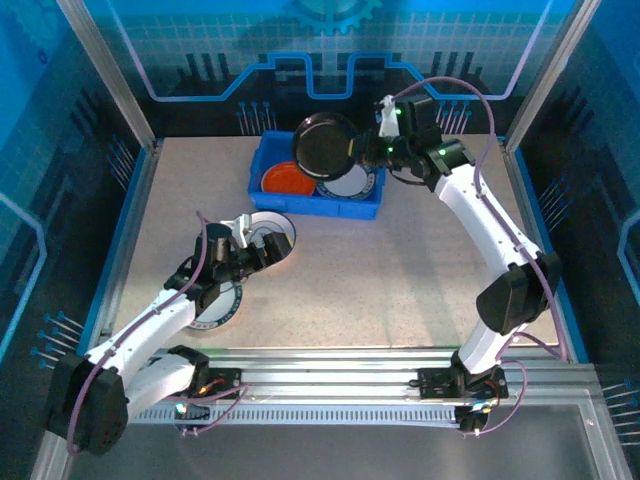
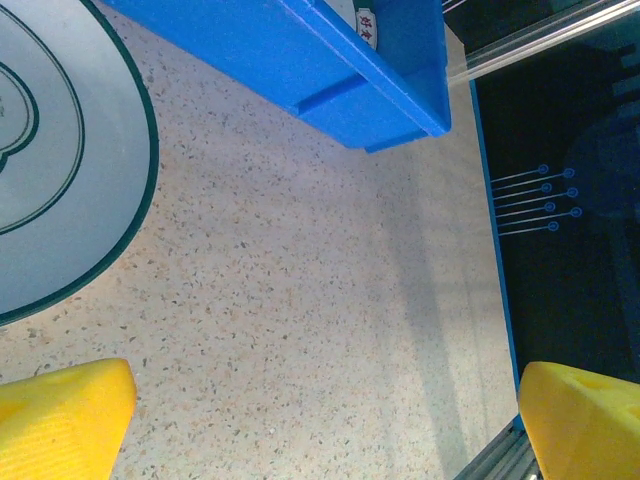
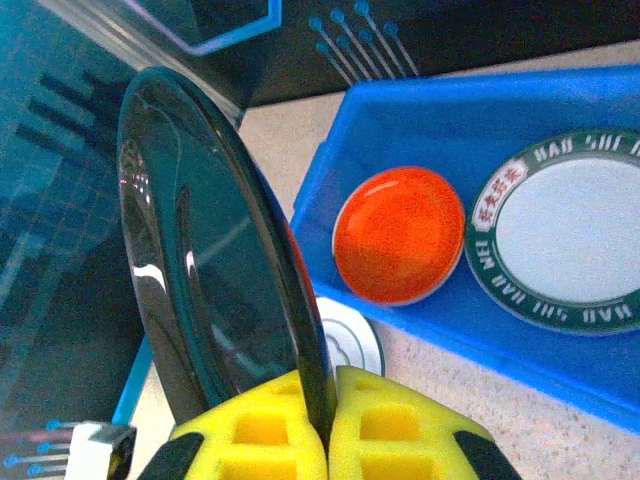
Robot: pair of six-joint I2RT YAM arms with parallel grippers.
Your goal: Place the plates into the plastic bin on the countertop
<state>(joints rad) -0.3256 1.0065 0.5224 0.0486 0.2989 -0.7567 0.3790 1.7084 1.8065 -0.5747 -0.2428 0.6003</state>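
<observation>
Now your right gripper point(image 3: 328, 405) is clamped on the rim of the black plate point(image 3: 210, 270), which is held up in the air. Beyond its fingers, the bin point(image 3: 400, 110) holds an orange plate point(image 3: 398, 235) and a green-rimmed plate point(image 3: 565, 240). Your left gripper point(image 2: 320, 420) has its fingers wide apart over the countertop point(image 2: 300, 300), with a white plate point(image 2: 50, 170) ahead of one finger.

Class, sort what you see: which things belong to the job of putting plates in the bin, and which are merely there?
Belong: black plate, held by the right gripper; blue bin; orange plate and green-rimmed plate in it; white plate and dark-rimmed plate on the countertop.
Merely there: aluminium rails; purple cable; back panel.
</observation>
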